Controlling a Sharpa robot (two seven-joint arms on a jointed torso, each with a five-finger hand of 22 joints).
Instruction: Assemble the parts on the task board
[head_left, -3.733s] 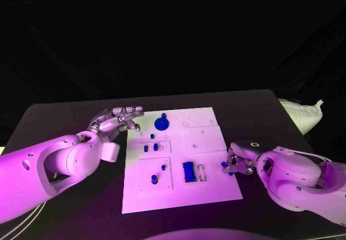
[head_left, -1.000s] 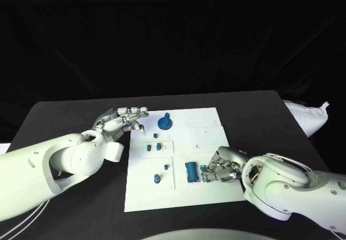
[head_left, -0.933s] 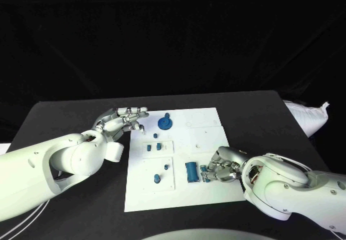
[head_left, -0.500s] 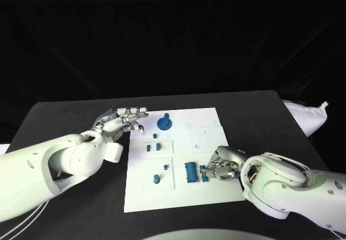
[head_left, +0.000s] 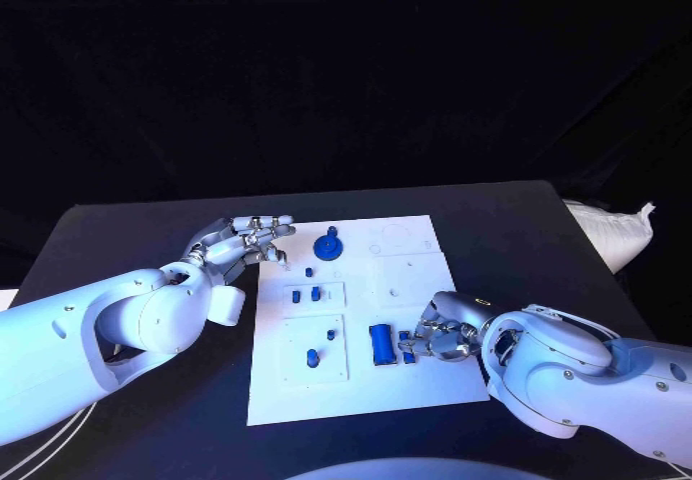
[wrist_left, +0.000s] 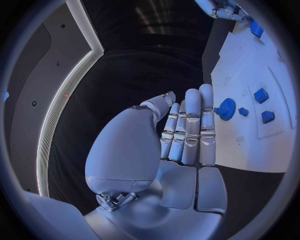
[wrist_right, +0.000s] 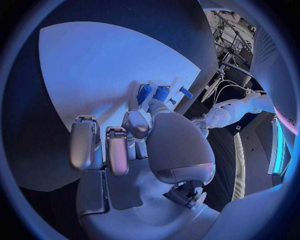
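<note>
R hand (head_left: 440, 338) on task board (head_left: 433, 385), maybe pinching part (head_left: 408, 352)

Worktop (head_left: 144, 225): black, matte, dark surround behind; task board (head_left: 418, 385) lies flat on it, central, a white plate with its long axis running away from the robot; bare black worktop shows on both sides of the board and beyond its far edge; white crumpled bag-like object (head_left: 613, 232) sits at the worktop's right edge, well apart from the board.
</note>
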